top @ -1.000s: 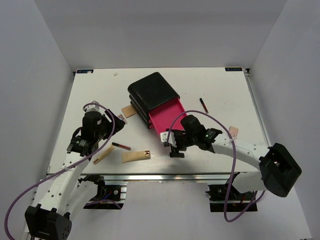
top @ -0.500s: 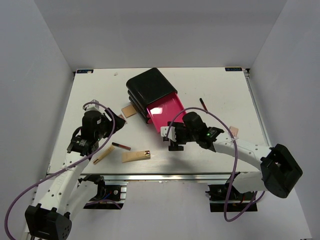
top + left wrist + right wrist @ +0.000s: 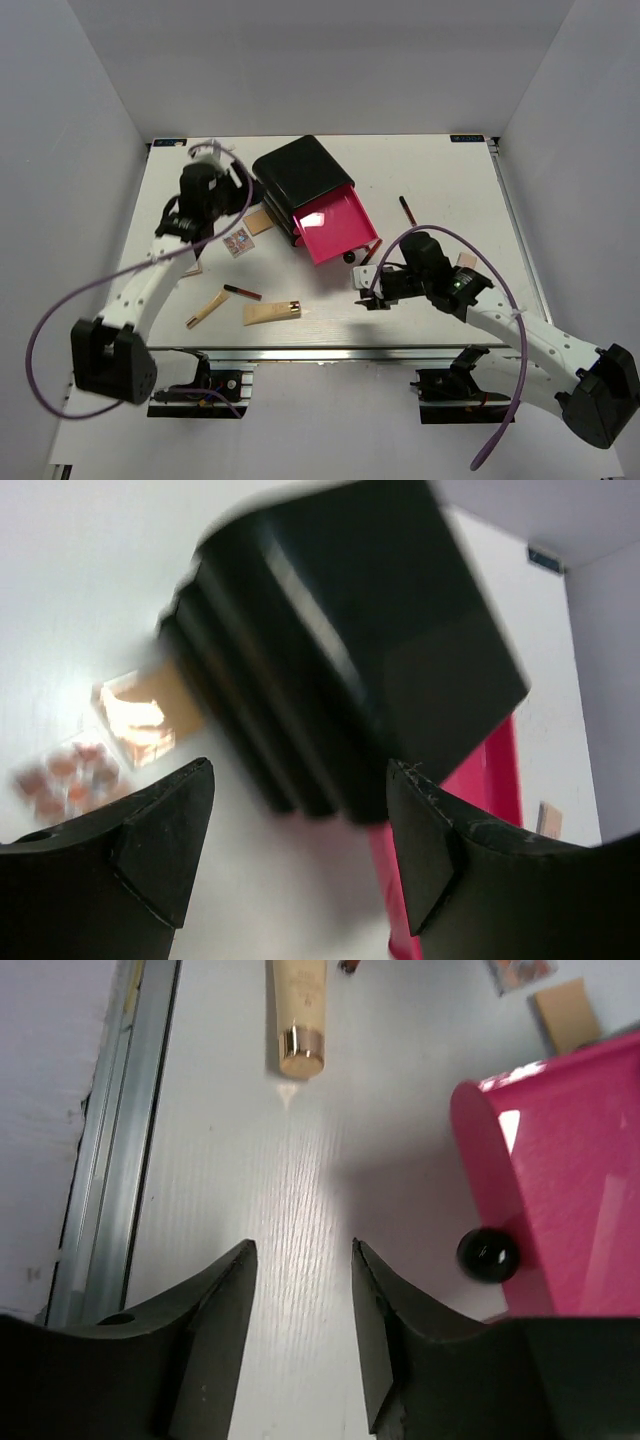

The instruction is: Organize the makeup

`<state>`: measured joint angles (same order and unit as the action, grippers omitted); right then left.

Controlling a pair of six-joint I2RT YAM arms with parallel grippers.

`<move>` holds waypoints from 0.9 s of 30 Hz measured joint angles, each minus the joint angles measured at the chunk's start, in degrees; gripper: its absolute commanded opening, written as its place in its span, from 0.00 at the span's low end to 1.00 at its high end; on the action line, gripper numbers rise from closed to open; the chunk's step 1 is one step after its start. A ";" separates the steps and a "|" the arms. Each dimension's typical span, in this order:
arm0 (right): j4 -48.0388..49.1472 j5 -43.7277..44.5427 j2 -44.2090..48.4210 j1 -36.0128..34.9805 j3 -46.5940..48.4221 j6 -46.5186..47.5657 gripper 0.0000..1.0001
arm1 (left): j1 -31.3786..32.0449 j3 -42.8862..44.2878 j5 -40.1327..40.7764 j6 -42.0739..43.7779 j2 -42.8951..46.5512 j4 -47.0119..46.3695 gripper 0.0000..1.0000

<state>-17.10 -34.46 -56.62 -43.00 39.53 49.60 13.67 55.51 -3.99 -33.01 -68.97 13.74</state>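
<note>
Our left gripper [image 3: 298,780] has swung up to the glossy black plastic box [image 3: 300,172], jaws spread; our right gripper [image 3: 302,1260], now closing, has left the pink drawer [image 3: 335,225].

My table [image 3: 440,170] was white with a faint wood grain, boxed in by plain pale grey: a back wall [image 3: 320,60], a left wall [image 3: 60,200] and a right wall [image 3: 590,150]. A metal rail [image 3: 330,354] ran along its near edge, small blue labels [image 3: 170,142] marked both far corners, and the light was even, the shadows soft
</note>
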 measured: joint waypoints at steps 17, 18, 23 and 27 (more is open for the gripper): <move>1.75 11.45 -9.60 11.17 -3.69 2.78 0.32 | 0.00 38.14 -5.75 24.00 -42.82 -17.81 0.82; 2.19 11.47 -10.36 11.82 -3.50 3.21 0.32 | 0.00 39.01 -5.97 24.74 -44.30 -17.59 0.82; 4.22 11.37 -13.51 13.70 -1.97 4.50 0.32 | -0.04 43.87 -9.70 27.50 -50.60 -15.37 0.77; 6.43 10.51 -15.93 13.77 -1.29 5.20 0.32 | -0.09 44.39 -14.67 27.54 -51.17 -16.00 0.75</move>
<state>-10.68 -23.94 -72.55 -29.23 38.24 54.81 13.58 99.90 -18.65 -5.48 -120.14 -2.26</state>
